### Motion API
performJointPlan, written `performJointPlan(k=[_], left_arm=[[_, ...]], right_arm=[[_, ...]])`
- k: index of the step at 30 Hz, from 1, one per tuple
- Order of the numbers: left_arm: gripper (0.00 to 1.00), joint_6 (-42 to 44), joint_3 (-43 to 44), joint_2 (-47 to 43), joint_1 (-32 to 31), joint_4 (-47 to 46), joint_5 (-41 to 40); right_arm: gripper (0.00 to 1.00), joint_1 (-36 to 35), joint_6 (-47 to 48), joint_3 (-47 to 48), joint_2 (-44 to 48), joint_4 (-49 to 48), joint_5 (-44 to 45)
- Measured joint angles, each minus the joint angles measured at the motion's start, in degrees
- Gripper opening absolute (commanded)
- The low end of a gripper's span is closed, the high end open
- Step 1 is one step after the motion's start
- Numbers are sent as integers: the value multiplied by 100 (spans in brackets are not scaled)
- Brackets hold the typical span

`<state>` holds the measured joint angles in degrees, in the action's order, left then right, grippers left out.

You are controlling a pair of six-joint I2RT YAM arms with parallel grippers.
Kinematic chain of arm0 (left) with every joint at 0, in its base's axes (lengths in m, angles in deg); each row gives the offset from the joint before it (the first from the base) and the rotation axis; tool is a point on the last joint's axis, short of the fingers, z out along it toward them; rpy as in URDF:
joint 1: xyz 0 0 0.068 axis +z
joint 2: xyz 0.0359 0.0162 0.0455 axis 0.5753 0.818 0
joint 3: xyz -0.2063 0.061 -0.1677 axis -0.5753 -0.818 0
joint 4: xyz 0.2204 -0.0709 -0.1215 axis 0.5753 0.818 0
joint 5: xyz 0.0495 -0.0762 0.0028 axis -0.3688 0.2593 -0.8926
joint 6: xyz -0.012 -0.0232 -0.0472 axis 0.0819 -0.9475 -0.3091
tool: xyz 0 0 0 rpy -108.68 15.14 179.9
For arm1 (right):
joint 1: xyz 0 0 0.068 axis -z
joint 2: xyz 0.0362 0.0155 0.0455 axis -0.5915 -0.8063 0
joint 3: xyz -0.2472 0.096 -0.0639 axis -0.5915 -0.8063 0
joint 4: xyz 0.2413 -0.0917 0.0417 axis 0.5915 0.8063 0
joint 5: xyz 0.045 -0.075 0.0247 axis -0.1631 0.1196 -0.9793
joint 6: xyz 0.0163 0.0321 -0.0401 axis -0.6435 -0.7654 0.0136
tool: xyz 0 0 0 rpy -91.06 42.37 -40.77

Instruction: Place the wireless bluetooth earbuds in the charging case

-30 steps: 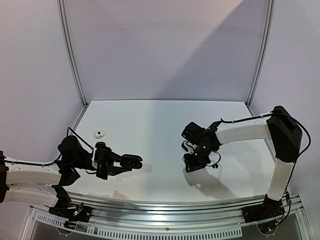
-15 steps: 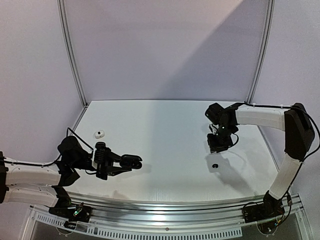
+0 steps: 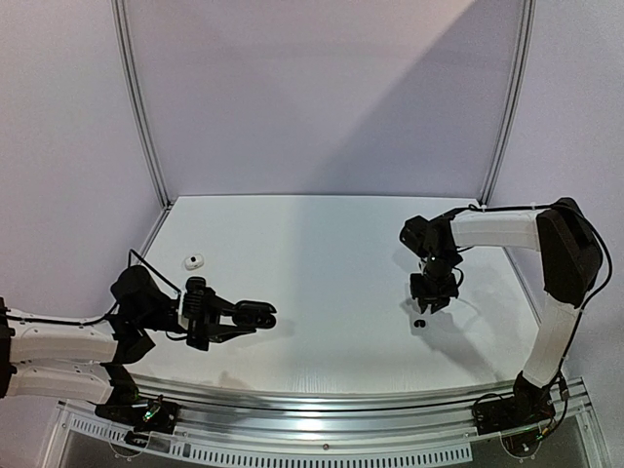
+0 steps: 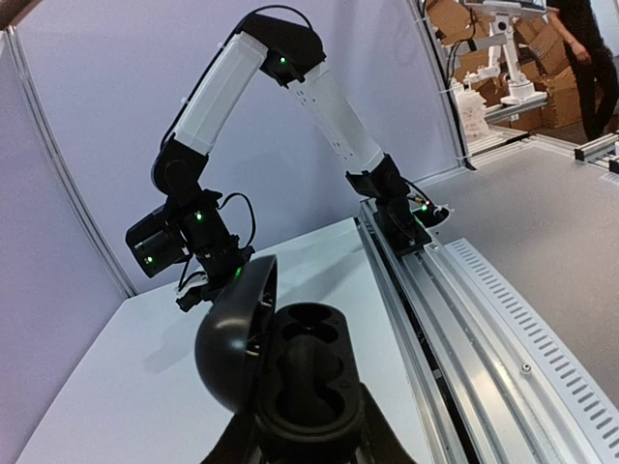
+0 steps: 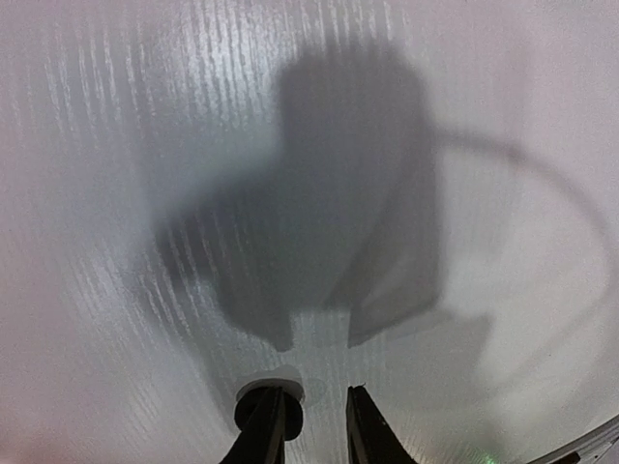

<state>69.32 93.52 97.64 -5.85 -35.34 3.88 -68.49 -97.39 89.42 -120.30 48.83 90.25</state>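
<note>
The small black plastic earbud (image 3: pixel 420 322) lay loose on the matte white table (image 3: pixel 312 244). In the overhead view it was at about four o'clock from the table's middle and just at six o'clock of the right gripper (image 5: pixel 314 398). That gripper's fingers stood a little apart with nothing between them. In its wrist view a dark rounded shape sat by the tip of one finger. It was probably this earbud, though the dim view did not show whether they touched.

Judged by its size, the earbud would be very light, hard and smooth, and apt to skid or flick out of a pinch. A gentle hold across the rounded body looked best.

The glossy black oval plastic charging case (image 4: pixel 308 387) sat at eight o'clock from the table's middle, clamped between the closed fingers of the left gripper (image 4: pixel 308 435). Its domed lid was swung open and its two smooth moulded wells were laid bare. At ten o'clock of the charging case, well apart from it, a small whitish rounded object (image 3: pixel 194 260) rested on the faintly ribbed tabletop.
</note>
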Motion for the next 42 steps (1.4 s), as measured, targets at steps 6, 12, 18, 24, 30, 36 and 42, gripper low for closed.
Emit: performJointPlan(k=[6,12,18,24,30,36,42], left_arm=[[0,0,-2,-33,0,0,-7],[0,0,-4,-33,0,0,-7],[0,0,-4,-33,0,0,-7],[0,0,-4,-33,0,0,-7],[0,0,-7,-33,2,0,-17],[0,31,-20,-33,2,-13,-90],[0,136,-63,-33,2,-24,-105]], right_arm=[[20,2,-127,-278,0,-9,-146],[20,4,-179,-343,4,-15,-254],[20,4,-203,-258,4,66,-216],[21,4,-310,-48,105,120,-160],[22,4,-483,-179,313,55,-258],[23,4,-551,-321,326,0,-317],[23,4,-555,-334,323,-26,-323]])
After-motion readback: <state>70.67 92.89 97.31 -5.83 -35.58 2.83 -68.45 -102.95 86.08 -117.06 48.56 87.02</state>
